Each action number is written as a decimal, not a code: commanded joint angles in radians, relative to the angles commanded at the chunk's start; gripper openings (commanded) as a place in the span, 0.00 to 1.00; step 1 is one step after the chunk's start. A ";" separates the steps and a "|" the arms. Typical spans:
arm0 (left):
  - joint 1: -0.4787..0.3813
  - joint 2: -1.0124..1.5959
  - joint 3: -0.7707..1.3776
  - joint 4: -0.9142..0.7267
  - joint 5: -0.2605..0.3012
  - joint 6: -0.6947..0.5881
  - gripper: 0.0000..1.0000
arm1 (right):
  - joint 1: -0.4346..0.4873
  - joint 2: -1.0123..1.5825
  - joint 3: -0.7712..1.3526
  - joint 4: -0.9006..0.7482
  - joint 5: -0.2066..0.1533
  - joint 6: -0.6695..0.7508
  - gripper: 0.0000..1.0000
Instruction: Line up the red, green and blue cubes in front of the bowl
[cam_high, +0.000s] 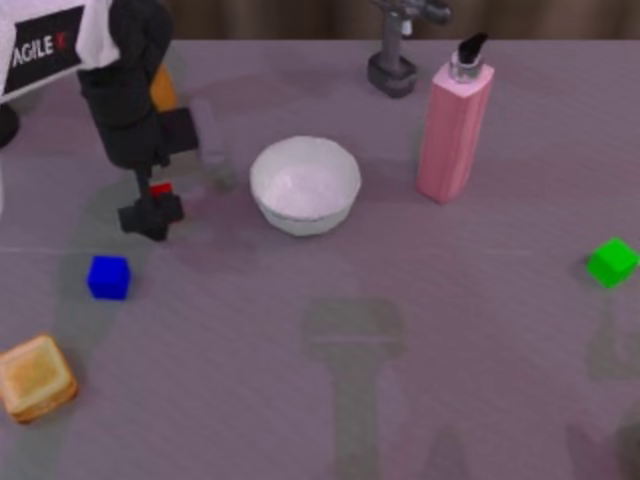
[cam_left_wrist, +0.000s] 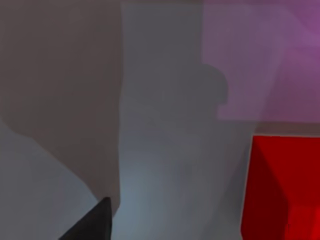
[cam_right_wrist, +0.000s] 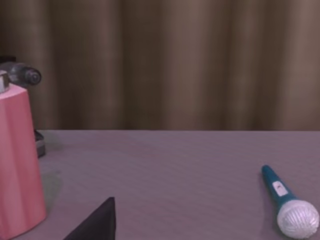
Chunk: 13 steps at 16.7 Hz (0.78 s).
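Left gripper (cam_high: 152, 212) grasps the red cube (cam_high: 160, 187) left of the bowl (cam_high: 305, 185); an off-centre hold risks slipping on release.

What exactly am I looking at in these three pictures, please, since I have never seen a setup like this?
This is a simulated table with two AgileX robot arms. One picture looks down from above; the other two come from cameras on each arm's wrist. In the overhead picture, the left gripper is down at the table, left of the white bowl, with the red cube between its fingers; the left wrist picture shows that cube up close. The blue cube lies nearer the front, the green cube at the far right. Also there: a pink dispenser bottle, a toast-like block, a drill at the back, and, in the right wrist picture, a microphone. The right arm is parked outside the overhead view.
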 joint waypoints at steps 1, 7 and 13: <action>0.000 0.002 -0.005 0.005 0.000 0.000 1.00 | 0.000 0.000 0.000 0.000 0.000 0.000 1.00; 0.000 0.002 -0.005 0.005 0.000 0.000 0.77 | 0.000 0.000 0.000 0.000 0.000 0.000 1.00; 0.000 0.002 -0.005 0.005 0.000 0.000 0.32 | 0.000 0.000 0.000 0.000 0.000 0.000 1.00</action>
